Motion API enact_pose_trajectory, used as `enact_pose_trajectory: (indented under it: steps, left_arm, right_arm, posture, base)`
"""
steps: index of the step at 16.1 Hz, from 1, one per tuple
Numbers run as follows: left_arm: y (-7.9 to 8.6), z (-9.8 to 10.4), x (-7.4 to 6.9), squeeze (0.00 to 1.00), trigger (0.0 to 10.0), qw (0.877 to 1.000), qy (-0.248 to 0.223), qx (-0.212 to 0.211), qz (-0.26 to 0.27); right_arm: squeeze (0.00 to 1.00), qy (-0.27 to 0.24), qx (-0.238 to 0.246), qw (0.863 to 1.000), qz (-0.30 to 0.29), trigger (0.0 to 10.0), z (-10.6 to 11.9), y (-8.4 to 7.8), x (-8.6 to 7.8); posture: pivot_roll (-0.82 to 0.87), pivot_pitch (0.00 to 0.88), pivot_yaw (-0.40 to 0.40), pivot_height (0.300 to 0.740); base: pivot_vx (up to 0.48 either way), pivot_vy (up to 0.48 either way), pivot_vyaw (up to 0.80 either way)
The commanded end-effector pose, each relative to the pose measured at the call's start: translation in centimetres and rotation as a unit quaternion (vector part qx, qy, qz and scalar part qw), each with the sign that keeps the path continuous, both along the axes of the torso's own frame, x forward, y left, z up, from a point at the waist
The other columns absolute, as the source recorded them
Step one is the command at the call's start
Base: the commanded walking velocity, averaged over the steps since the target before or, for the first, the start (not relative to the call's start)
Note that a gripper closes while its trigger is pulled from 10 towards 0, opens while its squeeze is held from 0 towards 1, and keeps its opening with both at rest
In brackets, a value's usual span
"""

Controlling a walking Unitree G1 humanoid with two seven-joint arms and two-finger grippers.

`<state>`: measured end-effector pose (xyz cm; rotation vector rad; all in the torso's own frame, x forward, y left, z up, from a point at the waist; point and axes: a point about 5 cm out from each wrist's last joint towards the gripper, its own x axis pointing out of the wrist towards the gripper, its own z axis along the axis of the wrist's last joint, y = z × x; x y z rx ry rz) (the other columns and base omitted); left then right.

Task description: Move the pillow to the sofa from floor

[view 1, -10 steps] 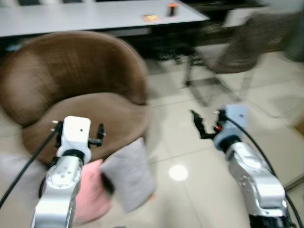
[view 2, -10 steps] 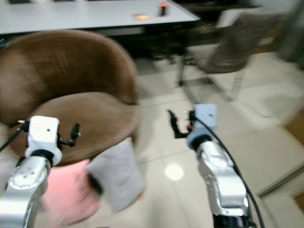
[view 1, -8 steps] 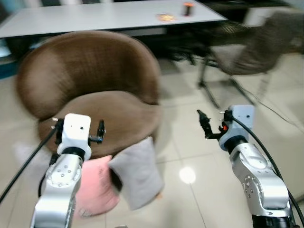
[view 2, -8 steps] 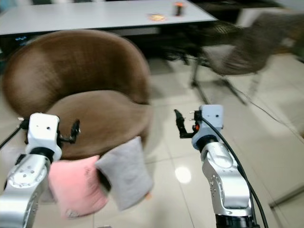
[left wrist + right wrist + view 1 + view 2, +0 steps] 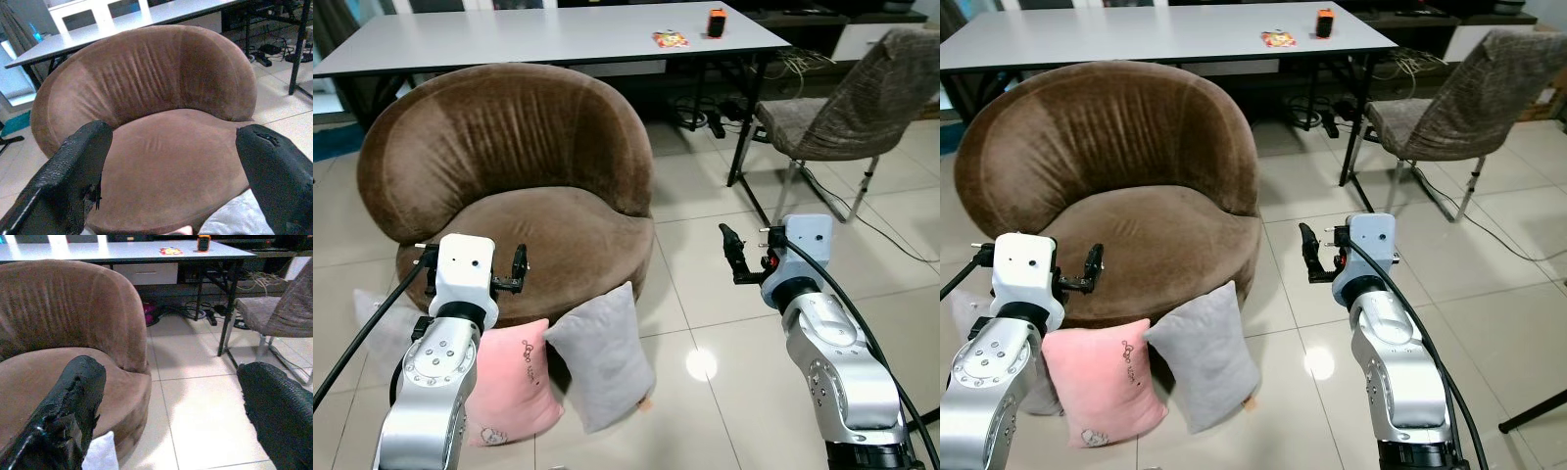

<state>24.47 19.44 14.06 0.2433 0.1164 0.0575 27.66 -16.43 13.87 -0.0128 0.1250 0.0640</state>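
Left pincer (image 5: 171, 161) spread wide, empty, facing brown sofa (image 5: 509, 186). Just below it pink pillow (image 5: 514, 382) and grey pillow (image 5: 602, 357) lean on the sofa front, on floor (image 5: 705, 323). Right pincer (image 5: 171, 401) spread wide, empty, over tiles right of the pillows.

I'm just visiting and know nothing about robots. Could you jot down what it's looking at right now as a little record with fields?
Sofa: round brown sofa, seat bare
Pillows: pink pillow and grey pillow on the floor, leaning against the sofa's front; a pale pillow sits behind the left arm
Left gripper: raised above the pillows, facing the seat, jaws open, holding nothing
Right gripper: raised over bare floor tiles beside the sofa, jaws open
Background: white table, grey chair
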Motion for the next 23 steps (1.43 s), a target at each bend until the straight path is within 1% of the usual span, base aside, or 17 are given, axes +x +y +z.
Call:
enact_pose_trajectory:
  steps: [1,3,4,5,6,11,12,13,15,16,18,23]
  left_arm:
    - [0.1,0.4,0.1,0.00,10.0,1.000,-0.007,-0.001,-0.002]
    - [0.2,0.5,0.1,0.00,10.0,1.000,-0.007,-0.002,-0.005]
    - [0.2,0.5,0.0,0.00,10.0,1.000,-0.007,-0.002,-0.006]
    - [0.1,0.5,0.0,0.00,10.0,1.000,-0.006,-0.003,-0.007]
    - [0.1,0.4,0.0,0.00,10.0,1.000,-0.006,-0.003,-0.008]
    - [0.3,0.2,-0.1,0.00,10.0,1.000,-0.004,-0.004,-0.005]
    - [0.4,0.1,-0.2,0.00,10.0,1.000,-0.003,-0.003,-0.004]
    - [0.4,0.0,-0.3,0.00,10.0,1.000,-0.001,0.002,-0.001]
    - [0.3,-0.2,-0.4,0.00,10.0,1.000,0.001,0.016,0.007]
    - [0.2,-0.1,-0.5,0.00,10.0,1.000,-0.004,0.020,0.005]
    - [0.1,-0.1,-0.5,0.00,10.0,1.000,-0.010,0.027,0.001]
    - [0.0,0.2,-0.1,0.00,10.0,0.999,-0.017,0.029,0.008]
  right_arm:
    - [1.00,-0.018,-0.006,1.000,-0.004,10.0,0.8,0.0,0.1]
    - [1.00,-0.018,-0.009,1.000,-0.018,10.0,0.8,-0.4,0.0]
    - [1.00,-0.014,-0.001,1.000,-0.027,10.0,0.7,-0.5,0.0]
    - [0.56,-0.014,0.001,1.000,-0.021,10.0,0.7,-0.4,0.0]
    - [0.00,-0.015,0.000,1.000,-0.017,10.0,0.8,-0.3,0.1]
    - [0.00,-0.012,0.007,1.000,-0.004,10.0,0.7,0.3,0.2]
    - [0.00,-0.014,0.005,1.000,0.003,10.0,0.7,0.4,0.2]
    - [0.00,-0.017,-0.010,1.000,0.006,10.0,0.7,0.5,0.2]
    - [0.00,-0.016,-0.011,1.000,0.017,10.0,0.6,0.6,0.4]
    - [0.00,-0.018,-0.016,0.999,0.035,10.0,0.7,0.9,0.5]
    - [0.00,-0.018,-0.012,0.999,0.037,10.0,0.7,1.0,0.7]
    - [0.00,-0.019,-0.012,0.999,0.039,10.0,0.7,1.1,1.2]
  posture:
    - [-0.12,0.000,0.011,0.740]
    - [-0.12,0.000,0.014,0.740]
    - [-0.12,0.000,0.014,0.740]
    - [-0.12,0.000,0.014,0.740]
    - [-0.12,0.000,0.014,0.740]
    - [-0.12,0.000,0.007,0.740]
    - [-0.12,0.000,0.008,0.740]
    - [-0.11,0.000,0.003,0.740]
    - [-0.10,0.000,-0.006,0.740]
    - [-0.10,0.000,-0.013,0.740]
    - [-0.10,0.000,-0.016,0.740]
    - [-0.10,0.000,-0.014,0.740]
  base:
    - [0.341,0.000,0.00]
    - [0.399,0.000,0.80]
    - [0.409,0.000,0.00]
    - [0.412,0.000,0.00]
    - [0.412,0.000,0.00]
    - [0.409,0.000,0.00]
    - [0.401,0.000,0.00]
    - [0.292,0.000,0.00]
    - [0.000,0.000,0.00]
    - [0.000,0.000,0.00]
    - [0.000,0.000,0.80]
    - [0.000,-0.448,0.80]
